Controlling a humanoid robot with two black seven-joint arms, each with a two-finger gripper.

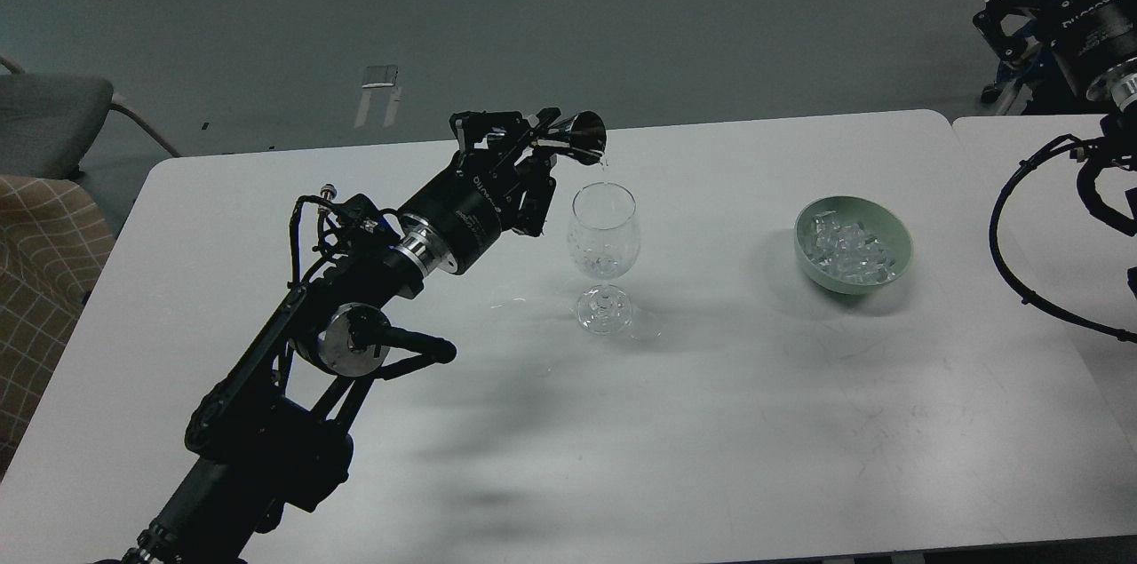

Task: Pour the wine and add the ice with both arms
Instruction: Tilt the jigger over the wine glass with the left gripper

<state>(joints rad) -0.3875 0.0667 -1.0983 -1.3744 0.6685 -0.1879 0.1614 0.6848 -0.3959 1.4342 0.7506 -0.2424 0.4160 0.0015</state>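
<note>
1. Head view shows the left gripper point(524, 146) over the far half of the table point(266, 218), its fingers pinched on a small dark cup point(579, 136) tipped on its side, mouth facing right.
2. The cup's lip hangs just above and slightly beyond the rim of the wine glass point(603, 255), which stands upright near the middle of the table. A thin thread of the wine point(604, 162) seems to drop from the lip; it is barely visible, so how much has gone into the glass cannot be told.
3. The cup's long axis runs roughly level, left to right, at an angle to the forearm, so the pour looks under way.
4. Right of the glass and well apart from it sits a green bowl point(853, 244) holding the ice point(846, 246), close to the table's right edge.
5. The right gripper point(1008, 9) hangs raised past the far right corner; its fingers are spread apart.
6. The ice lies far nearer the right arm point(1097, 58), so that arm is judged the one to fetch it, reaching inward and down to the bowl.
</note>
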